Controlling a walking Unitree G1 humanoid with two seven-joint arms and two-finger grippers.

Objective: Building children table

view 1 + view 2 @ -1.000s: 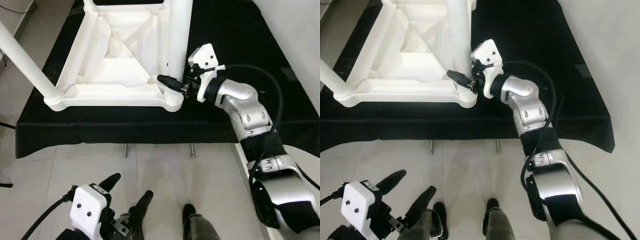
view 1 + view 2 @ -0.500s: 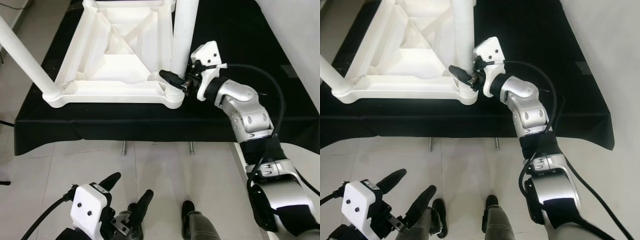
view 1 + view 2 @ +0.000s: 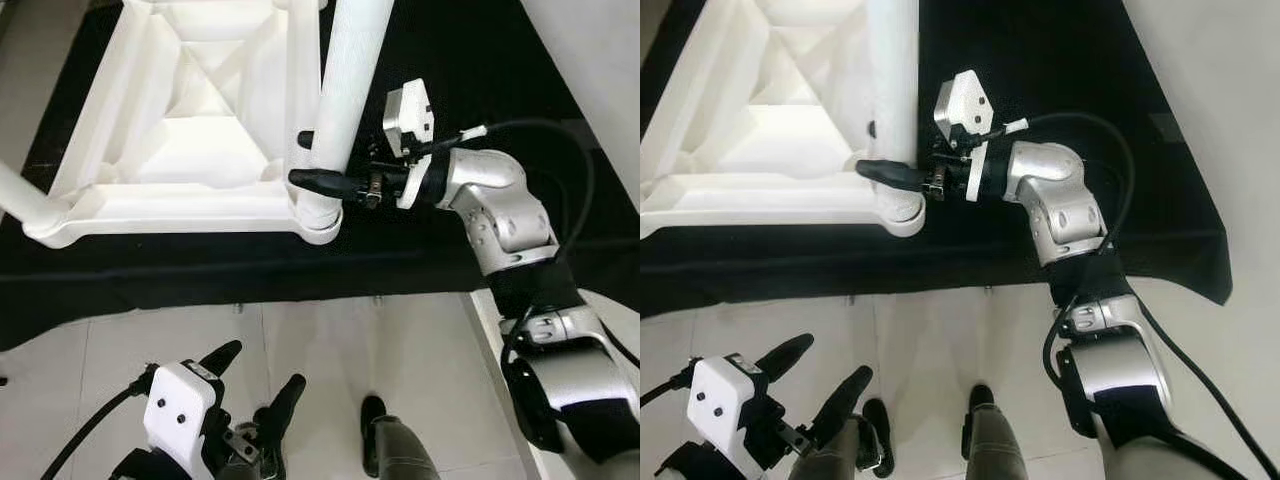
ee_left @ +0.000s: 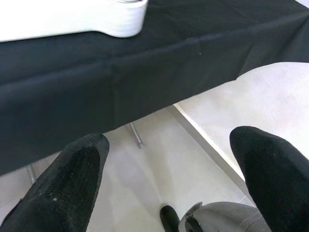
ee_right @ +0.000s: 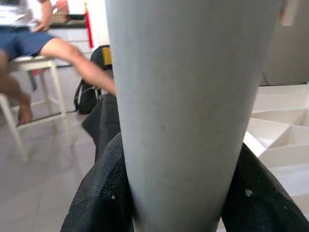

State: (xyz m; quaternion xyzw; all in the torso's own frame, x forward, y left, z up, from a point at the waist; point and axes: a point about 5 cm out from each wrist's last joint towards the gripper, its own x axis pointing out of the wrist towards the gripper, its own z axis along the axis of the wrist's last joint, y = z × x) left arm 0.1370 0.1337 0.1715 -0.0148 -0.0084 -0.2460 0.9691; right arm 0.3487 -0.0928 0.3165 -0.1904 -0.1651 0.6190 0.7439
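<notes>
An upturned white children's table [image 3: 180,130] lies on a black-draped worktable [image 3: 470,50]. One white leg [image 3: 345,90] stands up from its near right corner, and a second leg [image 3: 20,190] rises at the near left corner. My right gripper [image 3: 300,158] is shut on the near right leg just above its socket, one black finger on each side. In the right wrist view the leg [image 5: 193,96] stands between both fingers [image 5: 101,203]. My left gripper [image 3: 262,368] hangs at about table-top height, open, holding nothing.
The black cloth's front edge [image 3: 200,290] hangs over pale floor tiles, with thin metal table feet [image 3: 237,308] under it. My own feet [image 3: 375,412] stand just before it. A person sits on a white chair [image 5: 29,58] in the background beyond the leg.
The whole picture has shifted as the camera moved. My right wrist has rolled and its fingers now reach further around the leg. The left gripper hangs as before.
</notes>
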